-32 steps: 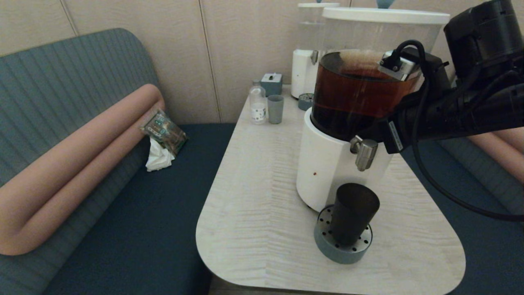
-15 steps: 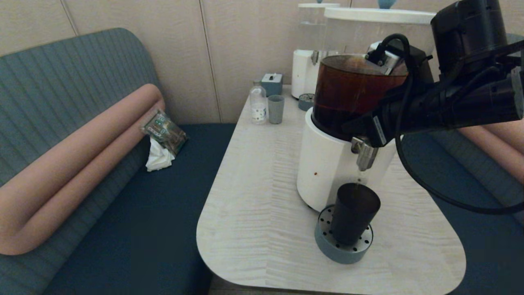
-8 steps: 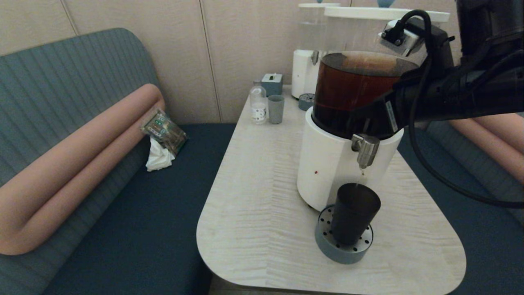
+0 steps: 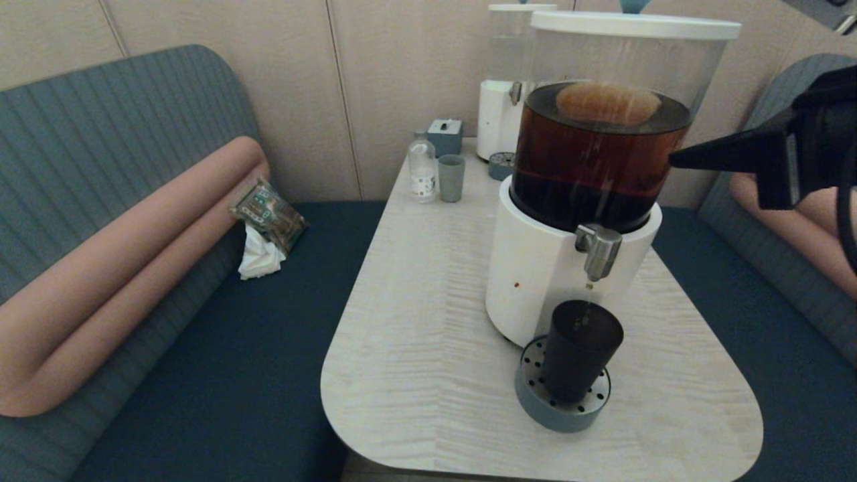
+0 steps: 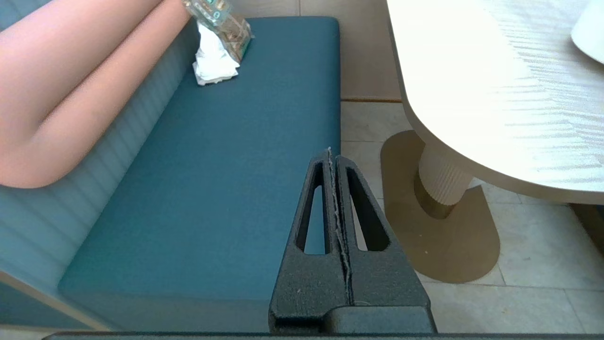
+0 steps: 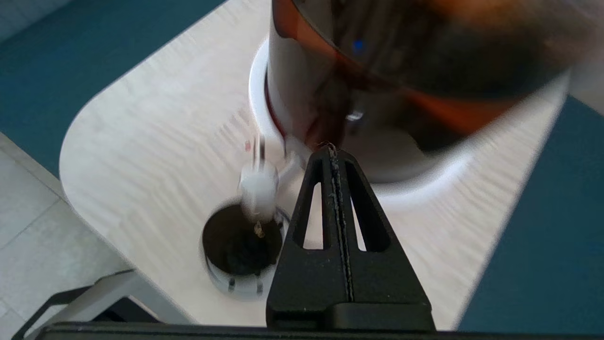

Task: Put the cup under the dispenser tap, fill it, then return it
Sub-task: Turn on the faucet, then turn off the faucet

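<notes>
The dark cup (image 4: 580,358) stands upright on the grey perforated drip tray (image 4: 535,405), right under the steel dispenser tap (image 4: 598,250) of the white-based dispenser (image 4: 535,281) holding dark brown liquid. A thin drip falls from the spout into the cup. In the right wrist view the cup (image 6: 233,243) and tap (image 6: 258,185) lie below, blurred. My right gripper (image 4: 676,161) is shut and empty, up beside the tank's right side. My left gripper (image 5: 330,153) is shut and empty, parked over the bench left of the table.
At the table's (image 4: 428,321) far end stand a small bottle (image 4: 421,167), a grey-blue tumbler (image 4: 450,178), a small box (image 4: 444,136) and a second, colourless-tank dispenser (image 4: 502,100). Padded benches flank both sides; a packet with tissue (image 4: 266,224) lies on the left bench.
My right gripper has left the top of the tap and pulled away up and to the right. A drip into the cup has begun. The cup has not moved.
</notes>
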Controlling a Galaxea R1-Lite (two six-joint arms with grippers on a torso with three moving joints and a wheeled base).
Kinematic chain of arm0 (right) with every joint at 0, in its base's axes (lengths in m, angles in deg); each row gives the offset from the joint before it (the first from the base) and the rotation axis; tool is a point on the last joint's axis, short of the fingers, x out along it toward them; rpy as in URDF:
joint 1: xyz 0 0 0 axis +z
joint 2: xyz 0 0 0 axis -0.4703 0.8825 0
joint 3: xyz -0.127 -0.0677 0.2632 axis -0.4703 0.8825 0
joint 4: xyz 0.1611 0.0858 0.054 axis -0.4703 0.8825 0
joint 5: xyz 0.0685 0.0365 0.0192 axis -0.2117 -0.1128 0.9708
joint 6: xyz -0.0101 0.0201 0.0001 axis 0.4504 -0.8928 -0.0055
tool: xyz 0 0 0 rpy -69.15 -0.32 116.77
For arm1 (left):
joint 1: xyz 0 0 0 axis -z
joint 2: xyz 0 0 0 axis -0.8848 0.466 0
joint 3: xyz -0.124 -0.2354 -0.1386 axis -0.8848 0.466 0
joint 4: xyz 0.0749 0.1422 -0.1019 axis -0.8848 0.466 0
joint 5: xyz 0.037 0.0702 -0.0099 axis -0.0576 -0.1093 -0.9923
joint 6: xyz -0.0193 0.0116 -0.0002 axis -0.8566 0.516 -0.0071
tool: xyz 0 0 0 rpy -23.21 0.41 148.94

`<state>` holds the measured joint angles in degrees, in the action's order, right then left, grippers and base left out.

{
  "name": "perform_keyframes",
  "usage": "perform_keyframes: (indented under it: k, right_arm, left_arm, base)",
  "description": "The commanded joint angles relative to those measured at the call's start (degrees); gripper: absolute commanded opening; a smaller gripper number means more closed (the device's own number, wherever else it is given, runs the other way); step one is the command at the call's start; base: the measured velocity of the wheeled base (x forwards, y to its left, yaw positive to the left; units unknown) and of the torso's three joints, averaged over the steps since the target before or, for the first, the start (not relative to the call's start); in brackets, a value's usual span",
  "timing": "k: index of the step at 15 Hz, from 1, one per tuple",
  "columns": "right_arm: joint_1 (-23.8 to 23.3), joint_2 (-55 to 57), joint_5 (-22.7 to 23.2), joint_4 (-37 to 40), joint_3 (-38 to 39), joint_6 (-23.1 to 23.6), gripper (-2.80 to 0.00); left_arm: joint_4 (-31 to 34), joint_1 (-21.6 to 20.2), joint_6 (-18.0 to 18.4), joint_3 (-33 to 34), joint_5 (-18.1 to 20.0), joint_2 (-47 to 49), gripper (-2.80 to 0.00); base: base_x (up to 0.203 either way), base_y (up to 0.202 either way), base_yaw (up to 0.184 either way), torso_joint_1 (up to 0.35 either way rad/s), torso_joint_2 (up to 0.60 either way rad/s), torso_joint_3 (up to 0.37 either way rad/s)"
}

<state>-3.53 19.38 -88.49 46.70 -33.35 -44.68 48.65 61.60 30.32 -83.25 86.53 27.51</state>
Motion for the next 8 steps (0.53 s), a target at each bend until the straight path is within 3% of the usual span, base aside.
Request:
perform_keyframes:
  k: [1,5,8]
  right_arm:
    - [-0.10,-6.83,-1.68,0.83,2.23,0.03,-2.80]
    - [-0.37,-13.74,-10.23,1.38,6.99,-1.65,-2.80]
    - [-0.66,-16.89,-19.12,2.65,8.65,-3.56,-2.80]
  left_arm:
    - [-0.01,0.00,-0.02,0.00,-0.02,0.09,-2.80]
    - [-0.01,-0.08,-0.02,0.00,-0.02,0.09,-2.80]
    - [-0.01,-0.08,-0.02,0.00,-0.02,0.09,-2.80]
  base:
    - [0.000,0.000,0.000,0.000,0.00,0.000]
    - [0.000,0.000,0.000,0.000,0.00,0.000]
    - [0.000,0.000,0.000,0.000,0.00,0.000]
